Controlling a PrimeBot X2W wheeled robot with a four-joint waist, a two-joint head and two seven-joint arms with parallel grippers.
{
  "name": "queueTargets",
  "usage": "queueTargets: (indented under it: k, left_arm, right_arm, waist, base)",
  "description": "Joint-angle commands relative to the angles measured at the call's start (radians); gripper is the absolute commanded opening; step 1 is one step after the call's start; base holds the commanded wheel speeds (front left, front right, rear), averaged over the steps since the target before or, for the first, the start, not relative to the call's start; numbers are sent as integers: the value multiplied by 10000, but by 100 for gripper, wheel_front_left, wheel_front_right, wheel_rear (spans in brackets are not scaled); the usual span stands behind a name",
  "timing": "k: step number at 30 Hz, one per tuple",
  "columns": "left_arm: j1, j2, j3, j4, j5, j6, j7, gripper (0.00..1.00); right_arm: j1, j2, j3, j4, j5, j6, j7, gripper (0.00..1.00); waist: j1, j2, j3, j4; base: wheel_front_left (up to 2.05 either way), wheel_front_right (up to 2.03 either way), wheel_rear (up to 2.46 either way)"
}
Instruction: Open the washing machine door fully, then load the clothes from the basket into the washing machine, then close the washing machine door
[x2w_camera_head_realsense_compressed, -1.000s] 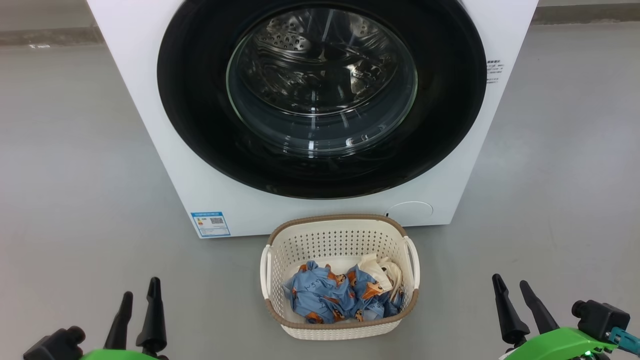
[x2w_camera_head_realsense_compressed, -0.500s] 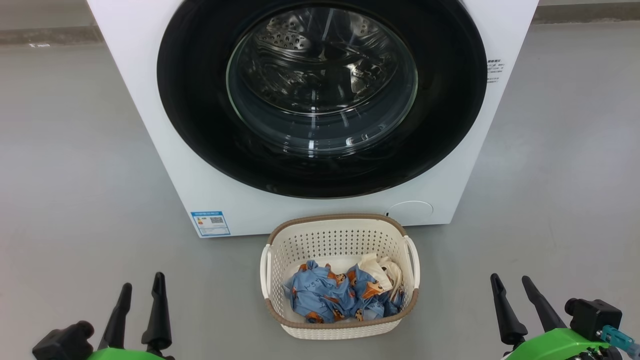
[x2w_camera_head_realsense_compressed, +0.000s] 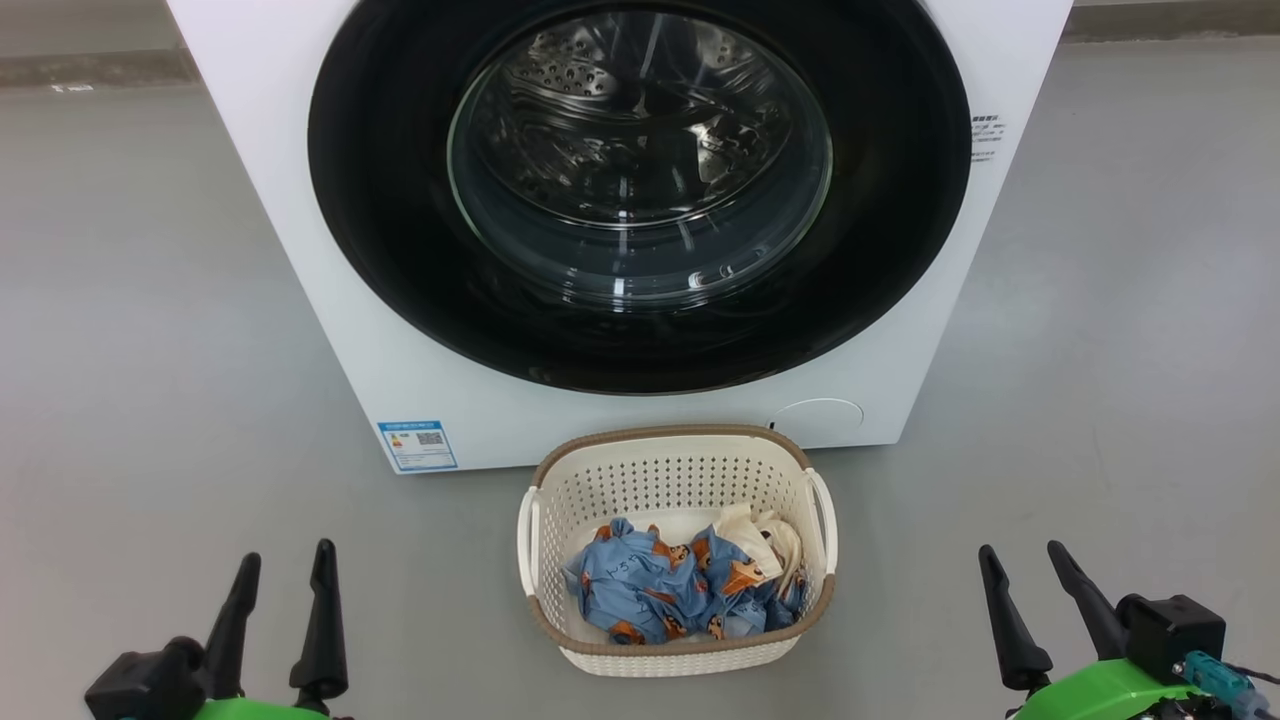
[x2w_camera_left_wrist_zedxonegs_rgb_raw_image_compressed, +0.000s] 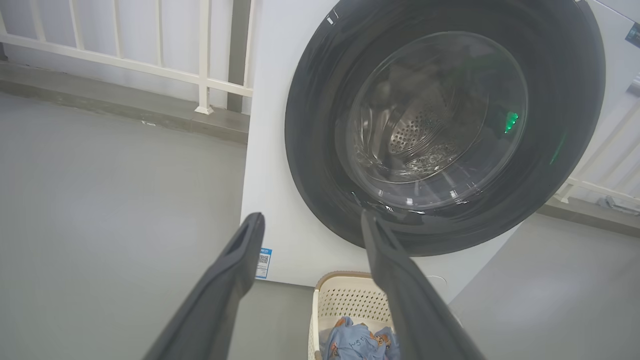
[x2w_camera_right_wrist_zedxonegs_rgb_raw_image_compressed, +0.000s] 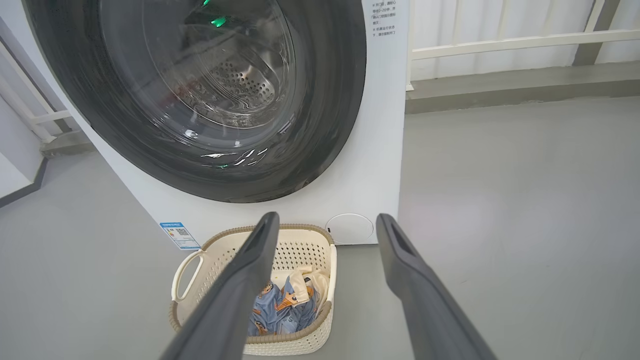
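The white washing machine (x2w_camera_head_realsense_compressed: 300, 250) stands ahead of me with its round black-rimmed door (x2w_camera_head_realsense_compressed: 380, 250) shut flat against the front; the steel drum shows through the glass. On the floor in front sits the cream basket (x2w_camera_head_realsense_compressed: 680, 475) holding the blue printed and cream clothes (x2w_camera_head_realsense_compressed: 680, 590). My left gripper (x2w_camera_head_realsense_compressed: 285, 565) is open at the lower left, well short of the basket. At the lower right my right gripper (x2w_camera_head_realsense_compressed: 1020, 560) is open too, empty. The door (x2w_camera_left_wrist_zedxonegs_rgb_raw_image_compressed: 320, 150) and basket (x2w_camera_left_wrist_zedxonegs_rgb_raw_image_compressed: 350, 300) show between the left fingers; the basket (x2w_camera_right_wrist_zedxonegs_rgb_raw_image_compressed: 300, 245) and clothes (x2w_camera_right_wrist_zedxonegs_rgb_raw_image_compressed: 285, 300) show behind the right gripper's left finger.
Bare grey floor (x2w_camera_head_realsense_compressed: 150, 350) spreads on both sides of the machine. A white railing (x2w_camera_left_wrist_zedxonegs_rgb_raw_image_compressed: 150, 70) on a low kerb runs behind it on the left, and another railing (x2w_camera_right_wrist_zedxonegs_rgb_raw_image_compressed: 500, 42) runs behind on the right. A blue label (x2w_camera_head_realsense_compressed: 418, 445) and round cap (x2w_camera_head_realsense_compressed: 818, 420) sit low on the machine's front.
Both grippers have shifted slightly: the left one a little to the right and the right one a little up. The picture has drifted a touch. Door, basket and clothes stay put.
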Motion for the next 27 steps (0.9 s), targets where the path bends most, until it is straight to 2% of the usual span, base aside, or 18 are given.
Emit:
queueTargets:
  k: [1, 6, 27]
  left_arm:
    - [-124, 210, 274, -303, 380, -24, -182, 100]
    - [-128, 260, 300, -244, 772, -25, -310, 100]
    - [-197, 430, 435, 221, 887, -25, -310, 100]
  right_arm:
    - [-293, -140, 187, -257, -358, 15, -191, 100]
    - [-310, -152, 173, -254, -856, 16, -318, 100]
    - [-245, -97, -169, -408, -884, 16, -318, 100]
  waist:
    - [0, -1, 3, -11]
    - [0, -1, 20, -39]
    - [0, -1, 58, -95]
  base:
    - [0, 0, 0]
    - [0, 0, 0]
    - [0, 0, 0]
